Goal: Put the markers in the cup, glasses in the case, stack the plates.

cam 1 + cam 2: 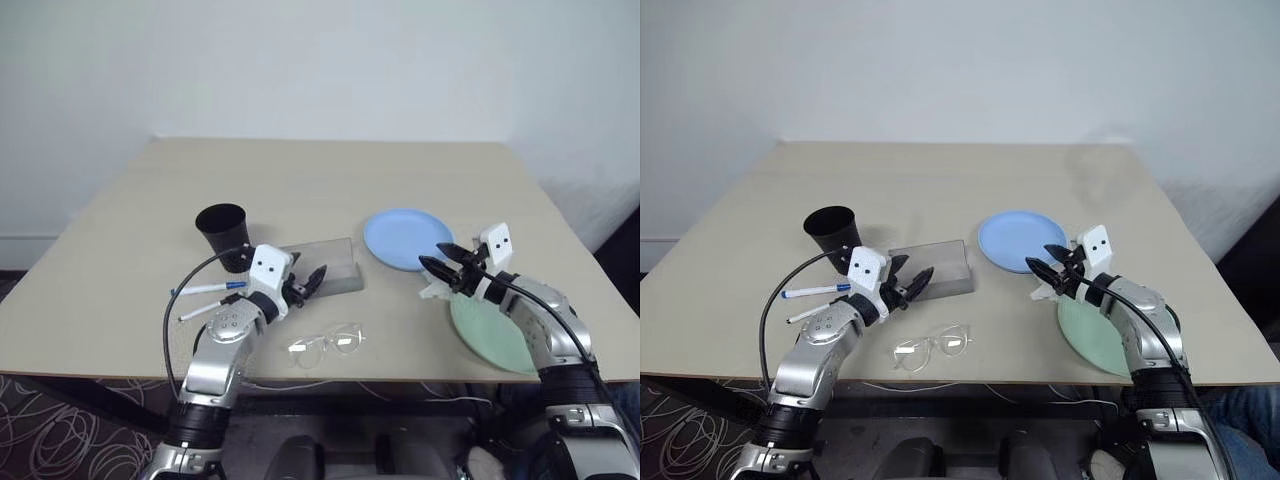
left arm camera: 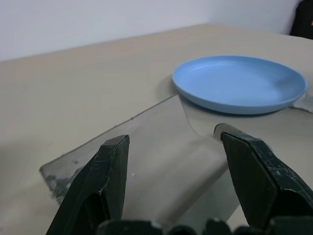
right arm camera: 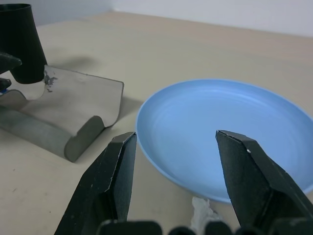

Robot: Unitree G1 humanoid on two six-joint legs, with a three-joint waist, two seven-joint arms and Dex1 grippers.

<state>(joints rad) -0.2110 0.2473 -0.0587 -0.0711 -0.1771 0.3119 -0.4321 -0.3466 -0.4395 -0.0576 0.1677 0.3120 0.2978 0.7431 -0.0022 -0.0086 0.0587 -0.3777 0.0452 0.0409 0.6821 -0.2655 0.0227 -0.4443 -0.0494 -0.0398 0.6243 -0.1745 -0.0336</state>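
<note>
On the beige table [image 1: 300,180], left of centre in the head views, stands the black cup [image 1: 223,233], upright with its rim open to the camera. Just below it, toward the lower left, the two markers [image 1: 207,289] lie flat side by side, pointing roughly left to right; the upper one has a blue cap, and the left arm's black cable arcs over them. The left gripper [image 1: 308,282] hovers at the near left end of the case [image 1: 335,263], its two fingers spread apart and holding nothing; in the left wrist view the case's opaque grey lid fills the gap between the fingers without clearly touching either. The case lies in the middle of the frame, between the cup and the blue plate, so the left hand partly covers its near corner. Below the case, close to the table's front edge, the glasses [image 1: 327,343] rest on the tabletop, well clear of both grippers.

Right of centre sits the light blue plate [image 1: 405,238]. The right gripper [image 1: 441,262] hangs over that plate's lower right rim, fingers parted and empty; the right wrist view shows the plate between them. A small crumpled white scrap [image 3: 204,212] lies just under this gripper beside the plate. At the lower right, the mint green plate [image 1: 490,335] lies by the table's front edge, partly hidden by the right forearm.
</note>
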